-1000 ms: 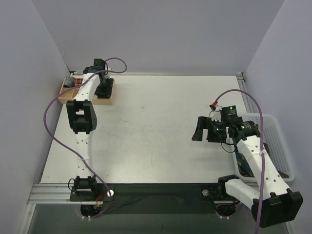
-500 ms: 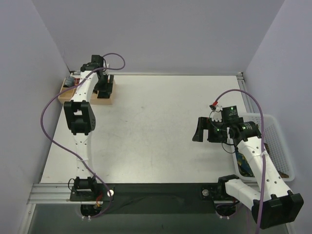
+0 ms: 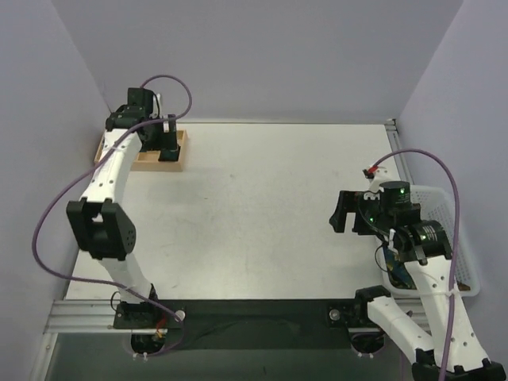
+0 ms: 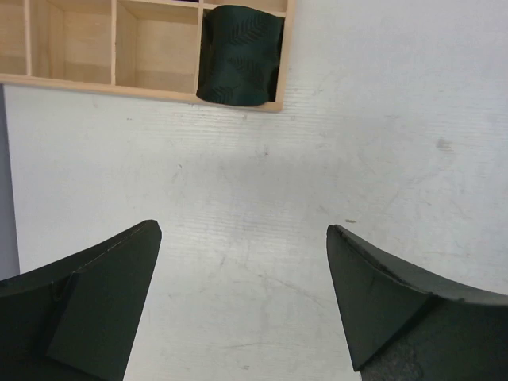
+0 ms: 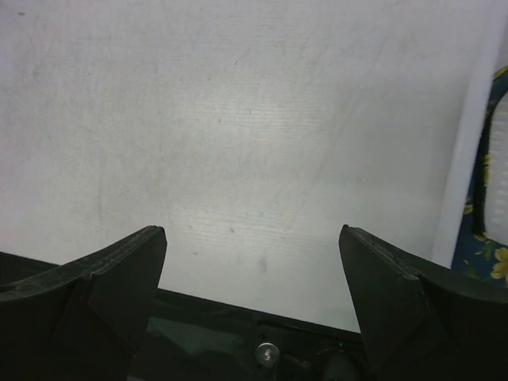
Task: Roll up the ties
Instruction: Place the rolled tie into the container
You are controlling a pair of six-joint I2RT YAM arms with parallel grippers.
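A rolled dark green tie (image 4: 238,54) sits in an end compartment of the wooden organiser tray (image 4: 151,86). My left gripper (image 4: 242,298) is open and empty, hovering over bare table a little back from that tray. In the top view it (image 3: 167,144) is at the tray (image 3: 107,151) in the far left corner. My right gripper (image 5: 252,278) is open and empty above the table, shown at the right in the top view (image 3: 342,217). A blue tie with yellow pattern (image 5: 490,258) lies in the white basket (image 5: 468,159). The brown tie is out of view.
The white basket (image 3: 459,238) stands at the table's right edge, with the blue tie (image 3: 394,268) in its near end. Purple cables (image 3: 55,210) loop off both arms. The tray's other front compartments (image 4: 71,40) look empty. A black rail (image 5: 238,325) runs along the near edge.
My left arm has swung its elbow out to the left and raised the gripper from the tray. My right arm has shifted slightly right and up, its gripper still open.
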